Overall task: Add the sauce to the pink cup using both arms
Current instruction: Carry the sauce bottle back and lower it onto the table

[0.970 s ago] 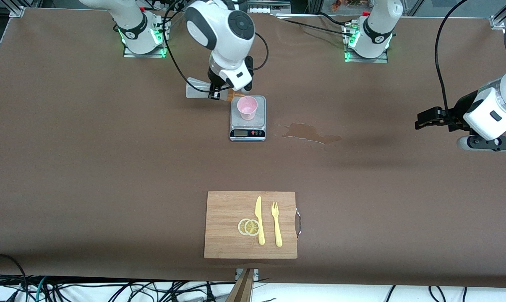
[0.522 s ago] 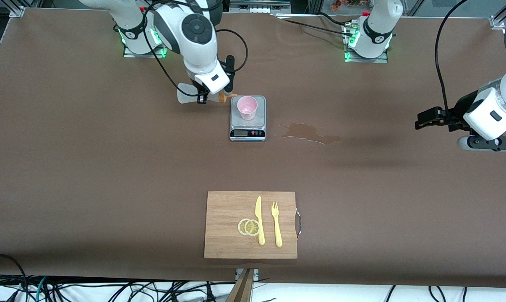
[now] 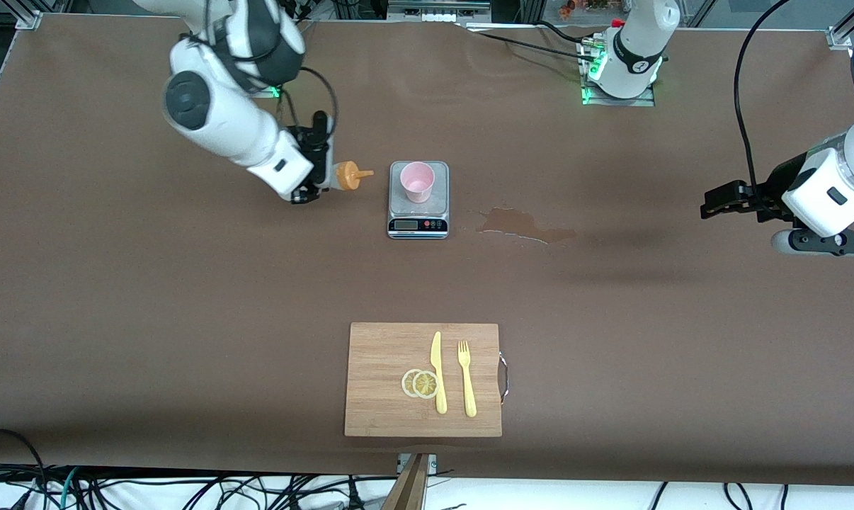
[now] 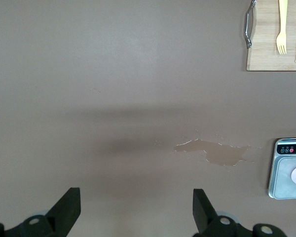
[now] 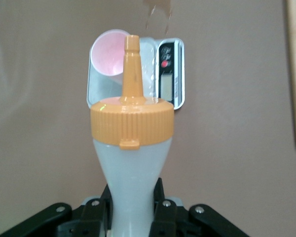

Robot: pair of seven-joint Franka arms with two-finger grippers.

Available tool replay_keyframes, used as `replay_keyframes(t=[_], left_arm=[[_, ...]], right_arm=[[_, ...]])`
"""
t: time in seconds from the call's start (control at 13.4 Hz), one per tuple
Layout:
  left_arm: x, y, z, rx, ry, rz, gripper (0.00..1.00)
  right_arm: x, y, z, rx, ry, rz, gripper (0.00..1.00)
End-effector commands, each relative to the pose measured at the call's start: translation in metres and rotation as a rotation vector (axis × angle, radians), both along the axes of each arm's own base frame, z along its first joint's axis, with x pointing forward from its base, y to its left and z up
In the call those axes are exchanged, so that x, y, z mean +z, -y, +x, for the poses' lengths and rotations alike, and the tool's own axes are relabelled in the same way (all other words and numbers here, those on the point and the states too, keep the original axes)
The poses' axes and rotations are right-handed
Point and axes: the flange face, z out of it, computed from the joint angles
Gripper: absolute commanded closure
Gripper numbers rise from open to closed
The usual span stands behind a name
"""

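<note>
My right gripper (image 3: 312,185) sits in the upper left part of the front view, clenched on the sauce (image 3: 347,175), up over bare brown table (image 3: 151,297). The bottle lies nearly on its side in my grip, its orange nozzle cap pointing at the pink cup (image 3: 417,182) but well short of it. In the right wrist view my fingers (image 5: 164,217) squeeze the whitish body of the sauce (image 5: 131,148) at the bottom centre of the frame.

Just past the nozzle, upper centre of the front view, the pink cup stands upright on a small kitchen scale (image 3: 418,225). Beside the scale lies a wet stain (image 3: 526,225) on the table cover. In the lower centre a wooden cutting board (image 3: 384,397) carries two lemon slices (image 3: 420,383), a yellow knife (image 3: 437,372) and a yellow fork (image 3: 467,377).

At the right edge, at mid-height, my left gripper (image 3: 714,201) waits with its fingers (image 4: 69,210) spread wide and holding nothing.
</note>
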Motion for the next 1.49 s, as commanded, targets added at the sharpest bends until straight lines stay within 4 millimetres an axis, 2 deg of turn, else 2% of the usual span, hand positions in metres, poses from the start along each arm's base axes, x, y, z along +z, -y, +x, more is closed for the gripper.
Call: replay_keyframes(t=[0.0, 0.22, 0.37, 0.6, 0.75, 1.04, 1.27, 1.42], left_arm=[[0.005, -0.002, 0.002, 0.003, 0.001, 0.006, 0.00], [0.005, -0.002, 0.002, 0.003, 0.001, 0.006, 0.00], [0.005, -0.001, 0.002, 0.001, 0.001, 0.006, 0.00], [0.005, -0.001, 0.002, 0.003, 0.001, 0.004, 0.00], [0.005, -0.001, 0.002, 0.003, 0.001, 0.006, 0.00], [0.005, 0.000, 0.002, 0.001, 0.001, 0.006, 0.00], [0.005, 0.001, 0.002, 0.000, 0.001, 0.006, 0.00], [0.005, 0.003, 0.001, -0.003, 0.001, 0.005, 0.00]], right_arm=[[0.005, 0.054, 0.011, 0.000, -0.033, 0.169, 0.85], [-0.013, 0.130, 0.029, 0.002, -0.067, 0.343, 0.85], [-0.038, 0.181, 0.036, 0.009, -0.070, 0.445, 0.85], [-0.081, 0.235, 0.043, 0.050, -0.081, 0.594, 0.85], [-0.113, 0.259, 0.043, 0.074, -0.071, 0.699, 0.85], [-0.177, 0.295, 0.041, 0.075, -0.071, 0.838, 0.85], [-0.233, 0.309, 0.045, 0.105, -0.052, 0.974, 0.83], [-0.259, 0.314, 0.044, 0.100, -0.041, 1.045, 0.83]])
